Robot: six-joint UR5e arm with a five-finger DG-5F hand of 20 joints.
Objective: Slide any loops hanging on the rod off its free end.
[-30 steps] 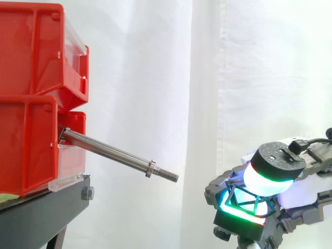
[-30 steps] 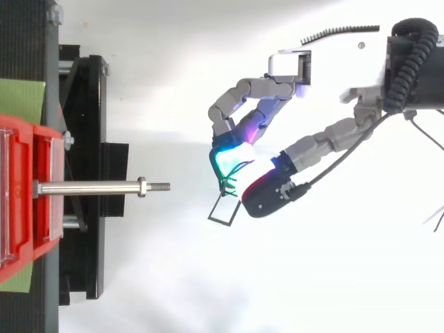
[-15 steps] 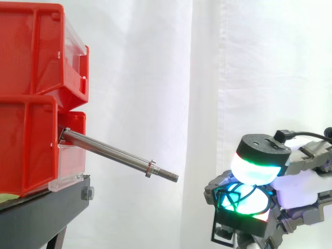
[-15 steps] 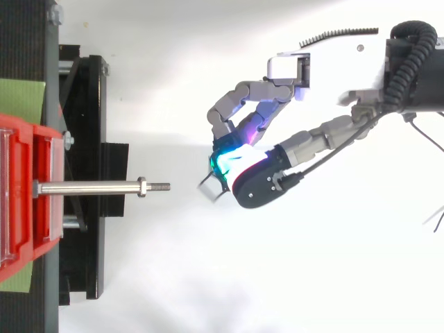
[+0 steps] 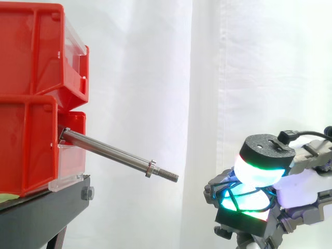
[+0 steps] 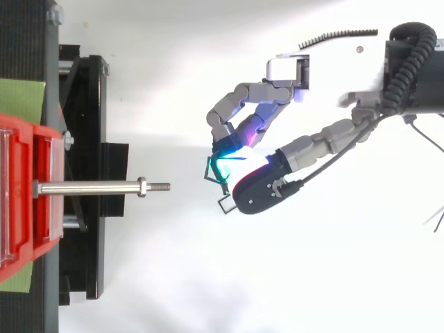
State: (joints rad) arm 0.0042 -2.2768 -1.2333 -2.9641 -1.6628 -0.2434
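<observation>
**Observer:** What is the robot hand doing?

**Operator:** Robot hand (image 6: 258, 193), top view: I see its fingers curled in and pinched together on thin dark wire loops (image 6: 220, 202). The loops sit between the glowing pads (image 5: 258, 174) and poke out a little past them. Side view: the same dark wire crosses the cyan-green glow.

**Observer:** And the rod?

**Operator:** Rod (image 5: 109, 151): I find it out beyond the fingertips, across an open gap. Its threaded free end (image 6: 161, 186) points toward the robot hand and touches neither the pads nor the loops. In the side view the rod slopes down toward the hand. A nut (image 6: 141, 186) sits just behind the thread, on the side away from the hand. I see bare steel along the shaft. Farthest from the hand, the rod's other end is fixed at the red bins (image 5: 26, 104), which are stacked on a black stand (image 5: 46, 207) before a white curtain (image 5: 155, 78).
</observation>
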